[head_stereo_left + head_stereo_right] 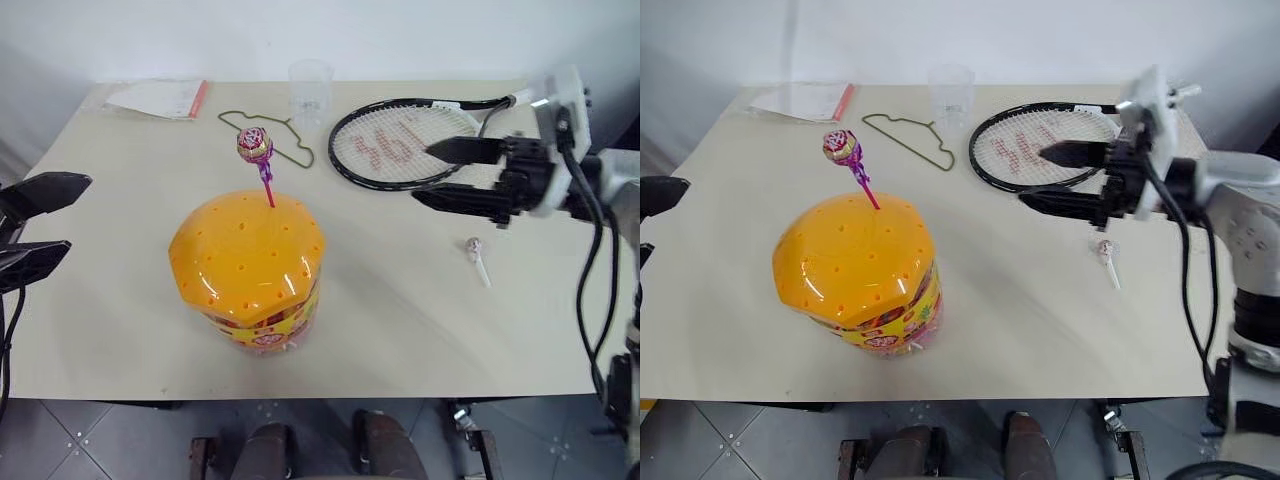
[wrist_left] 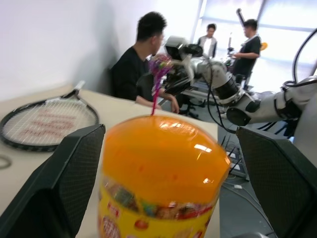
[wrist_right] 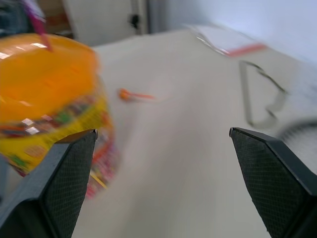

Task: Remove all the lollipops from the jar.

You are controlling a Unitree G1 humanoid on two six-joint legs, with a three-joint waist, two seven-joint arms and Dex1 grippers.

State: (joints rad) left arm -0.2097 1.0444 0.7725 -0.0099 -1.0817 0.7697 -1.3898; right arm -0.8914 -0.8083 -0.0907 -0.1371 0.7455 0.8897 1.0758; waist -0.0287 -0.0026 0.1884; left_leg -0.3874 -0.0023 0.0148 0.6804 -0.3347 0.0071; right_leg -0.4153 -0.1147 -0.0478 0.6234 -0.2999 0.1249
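Observation:
The jar stands near the table's front, a glossy orange holed lid over a clear body with a yellow-red label. One lollipop in a pink-purple wrapper stands upright on a purple stick in the lid. Another lollipop with a white stick lies on the table to the right. My right gripper hovers open and empty above that one, pointing left toward the jar. My left gripper is open at the table's left edge, facing the jar. In the right wrist view a small blurred orange thing lies on the table past the jar.
A tennis racket, a clear plastic cup, a wire hanger and a paper booklet lie along the table's far side. Several people are beyond the table in the left wrist view.

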